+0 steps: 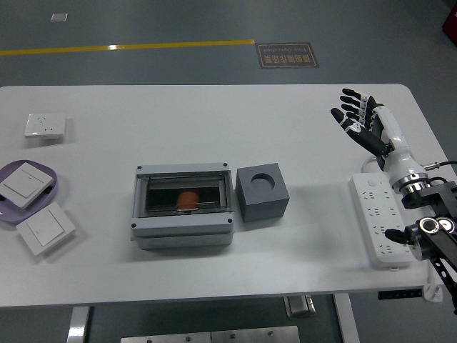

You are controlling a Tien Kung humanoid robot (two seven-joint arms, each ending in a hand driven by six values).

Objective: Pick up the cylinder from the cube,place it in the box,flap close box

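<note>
The right robot hand (361, 118) is up over the far right of the bench (214, 121), fingers spread wide, holding nothing.

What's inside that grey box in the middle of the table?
Through the box's window shows an orange object, probably the cylinder. The dark flap covers part of it, so its full shape and the rest of the inside are hidden. The cube's hole is empty.
</note>
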